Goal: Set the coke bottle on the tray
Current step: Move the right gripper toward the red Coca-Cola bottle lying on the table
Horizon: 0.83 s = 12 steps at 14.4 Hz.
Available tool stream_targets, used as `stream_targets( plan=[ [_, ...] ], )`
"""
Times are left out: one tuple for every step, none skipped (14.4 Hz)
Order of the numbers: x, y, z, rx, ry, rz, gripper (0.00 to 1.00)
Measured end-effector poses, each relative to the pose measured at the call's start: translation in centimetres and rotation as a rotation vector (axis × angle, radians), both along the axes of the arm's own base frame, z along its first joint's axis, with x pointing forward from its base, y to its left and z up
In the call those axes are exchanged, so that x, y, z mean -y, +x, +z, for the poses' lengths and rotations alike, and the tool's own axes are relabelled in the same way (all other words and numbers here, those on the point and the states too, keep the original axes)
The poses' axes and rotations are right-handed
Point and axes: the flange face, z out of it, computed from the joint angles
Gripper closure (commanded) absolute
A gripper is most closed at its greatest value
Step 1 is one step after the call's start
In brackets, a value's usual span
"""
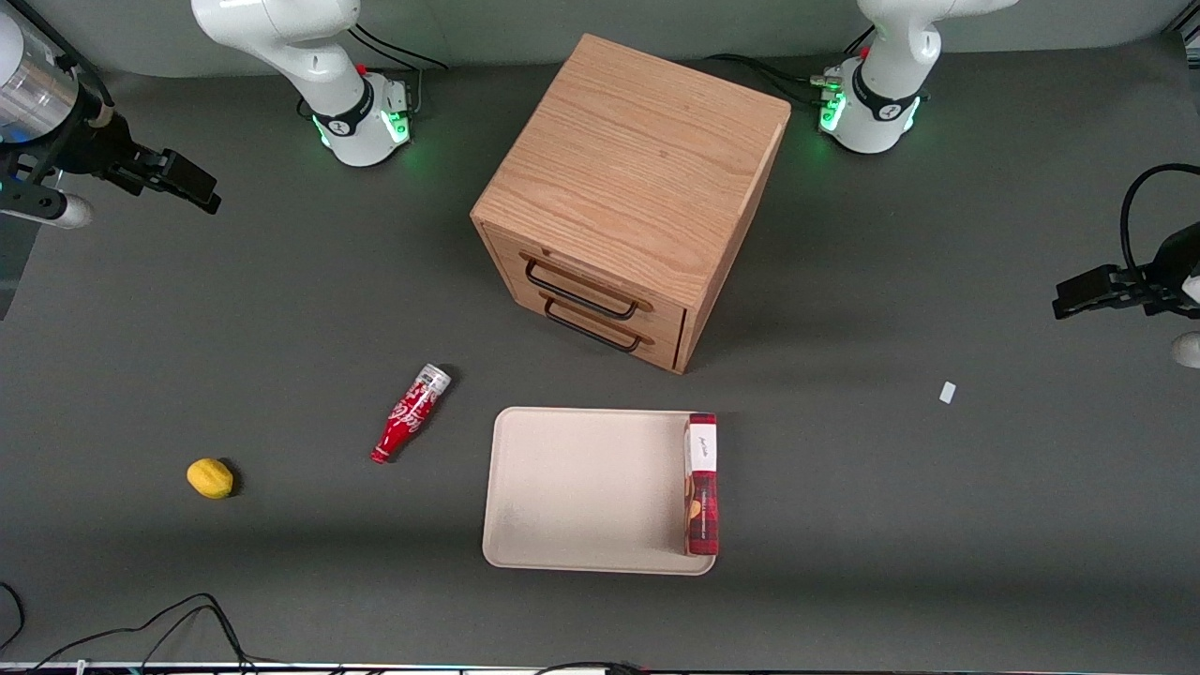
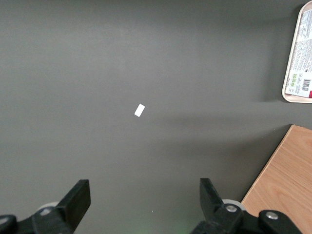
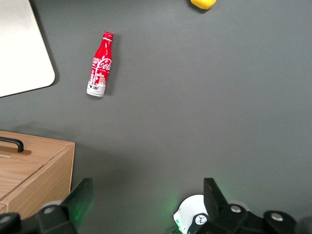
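Note:
The coke bottle (image 1: 410,414) is small, slim and red with white script. It lies on its side on the dark table, beside the tray toward the working arm's end, apart from it. Its silver end points toward the cabinet. It also shows in the right wrist view (image 3: 99,63). The beige tray (image 1: 581,487) lies flat, nearer the front camera than the cabinet; one corner shows in the right wrist view (image 3: 19,48). My right gripper (image 1: 202,192) is open and empty, raised at the working arm's end, farther from the camera than the bottle; its jaws (image 3: 146,195) stand wide apart.
A red plaid box (image 1: 702,483) lies on the tray's edge toward the parked arm. A wooden two-drawer cabinet (image 1: 637,187) stands mid-table. A yellow lemon (image 1: 210,478) lies beside the bottle, toward the working arm's end. A small white scrap (image 1: 948,392) lies toward the parked arm's end.

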Motion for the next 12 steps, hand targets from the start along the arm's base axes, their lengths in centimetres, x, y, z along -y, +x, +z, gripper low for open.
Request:
stream_targets(
  plan=[
    [0.0,0.0,0.0,-0.002,0.000,0.000,0.00],
    [0.0,0.0,-0.1,-0.005,0.001,0.001,0.00],
    [0.0,-0.1,-0.1,-0.007,0.002,0.002,0.00],
    [0.0,-0.1,-0.1,-0.008,0.003,0.006,0.00],
    [0.0,-0.1,-0.1,-0.010,0.003,0.009,0.00],
    [-0.1,-0.1,-0.1,-0.012,0.003,0.012,0.00],
    [-0.1,-0.1,-0.2,-0.016,0.004,0.014,0.00],
    [-0.3,0.0,-0.4,-0.020,0.004,0.016,0.00],
    [-0.6,0.1,-0.6,-0.024,0.005,0.021,0.00],
    [-1.1,0.4,-1.0,-0.029,0.011,0.029,0.00],
    [-1.7,0.9,-1.6,-0.032,0.032,0.027,0.00],
    [-2.5,1.7,-2.4,-0.037,0.064,0.004,0.00]
  ],
)
